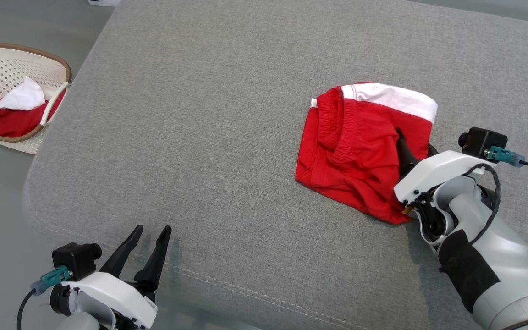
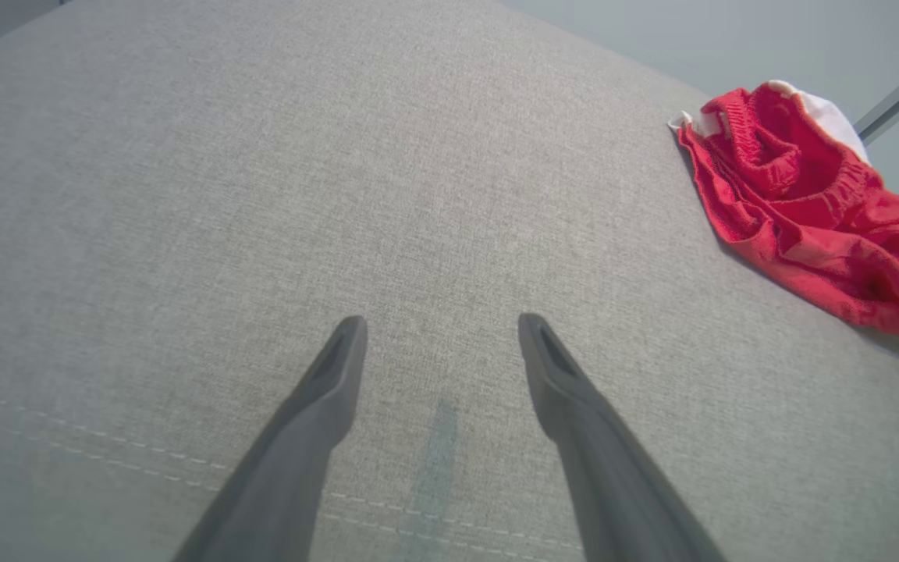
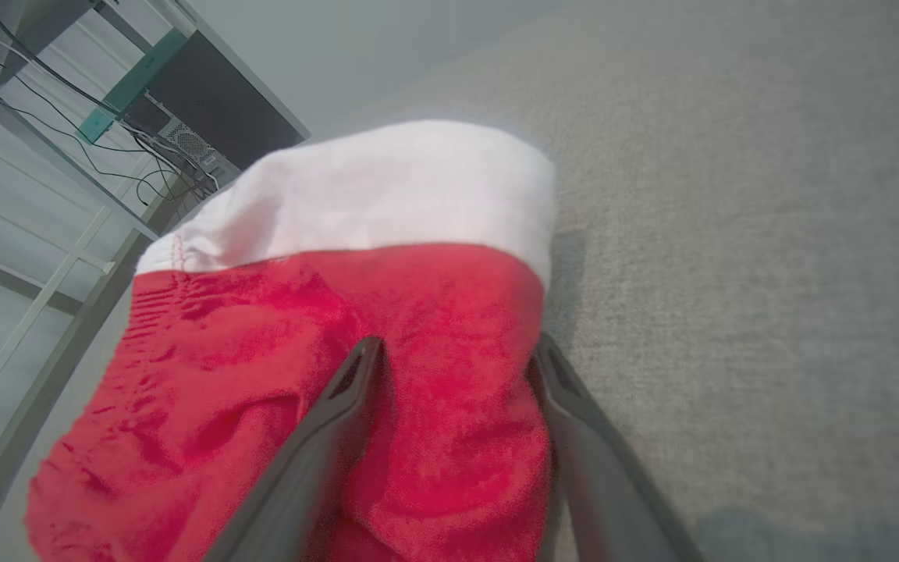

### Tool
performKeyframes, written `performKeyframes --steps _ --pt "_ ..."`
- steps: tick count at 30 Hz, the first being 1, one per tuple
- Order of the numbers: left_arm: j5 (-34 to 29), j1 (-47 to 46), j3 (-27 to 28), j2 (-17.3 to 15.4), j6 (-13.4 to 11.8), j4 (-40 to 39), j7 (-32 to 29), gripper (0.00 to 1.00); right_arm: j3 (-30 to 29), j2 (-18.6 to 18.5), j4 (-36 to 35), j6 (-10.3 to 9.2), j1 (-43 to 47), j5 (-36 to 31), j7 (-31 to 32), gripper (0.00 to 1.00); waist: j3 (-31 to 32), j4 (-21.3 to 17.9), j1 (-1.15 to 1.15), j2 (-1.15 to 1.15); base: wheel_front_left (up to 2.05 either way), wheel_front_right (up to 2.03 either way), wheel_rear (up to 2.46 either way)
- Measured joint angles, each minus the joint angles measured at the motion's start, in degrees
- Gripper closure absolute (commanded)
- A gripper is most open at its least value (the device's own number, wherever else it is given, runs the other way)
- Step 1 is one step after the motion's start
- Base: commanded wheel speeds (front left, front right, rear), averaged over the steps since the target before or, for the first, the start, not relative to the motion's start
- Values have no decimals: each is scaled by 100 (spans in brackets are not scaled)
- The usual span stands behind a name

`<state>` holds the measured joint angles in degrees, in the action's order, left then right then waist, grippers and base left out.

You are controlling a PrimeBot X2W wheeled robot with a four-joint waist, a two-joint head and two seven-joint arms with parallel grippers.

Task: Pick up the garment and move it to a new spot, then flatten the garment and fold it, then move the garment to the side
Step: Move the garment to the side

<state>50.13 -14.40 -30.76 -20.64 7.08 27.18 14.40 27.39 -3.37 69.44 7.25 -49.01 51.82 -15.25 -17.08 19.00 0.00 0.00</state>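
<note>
The garment [image 1: 355,151] is a pair of red shorts with a white band, lying folded and rumpled on the right of the grey cushion [image 1: 222,114]. My right gripper [image 1: 415,142] is at its right edge, open. In the right wrist view the right gripper [image 3: 457,347] has one finger resting on the red garment [image 3: 262,351] and the other beside the cloth's edge, so a fold lies between them. My left gripper [image 1: 152,229] hovers open and empty near the cushion's front left edge. From the left wrist view, the left gripper [image 2: 442,324] sees the garment [image 2: 801,218] far off to the right.
A white perforated basket [image 1: 67,68] with a brown rim stands off the cushion at the far left, holding red and white cloth [image 1: 16,114]. A stitched seam runs along the cushion's front edge. In the right wrist view, metal shelving and cables [image 3: 67,117] stand beyond the cushion.
</note>
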Motion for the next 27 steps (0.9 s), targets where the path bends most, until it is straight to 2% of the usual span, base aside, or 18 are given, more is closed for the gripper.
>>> performKeyframes --steps 4,9,12,17,27 --pt "37 -5 -47 5 0 2 0 0 268 -57 68 1 -118 309 1 100 27 39 0 0 0 0 0" --pt "41 -5 -10 22 0 110 1 0 -92 -44 49 0 -191 45 47 100 183 33 0 0 0 0 0" --pt "40 1 26 99 0 185 1 0 -301 -54 -276 0 -138 -252 56 100 320 -1 0 0 0 0 0" --pt "-24 15 79 311 0 344 0 0 -334 -51 -681 0 257 -535 56 100 605 -86 0 0 0 0 0" --pt "-354 294 377 631 0 745 0 0 -293 -33 -1556 0 661 -599 58 100 1212 -339 0 0 0 0 0"
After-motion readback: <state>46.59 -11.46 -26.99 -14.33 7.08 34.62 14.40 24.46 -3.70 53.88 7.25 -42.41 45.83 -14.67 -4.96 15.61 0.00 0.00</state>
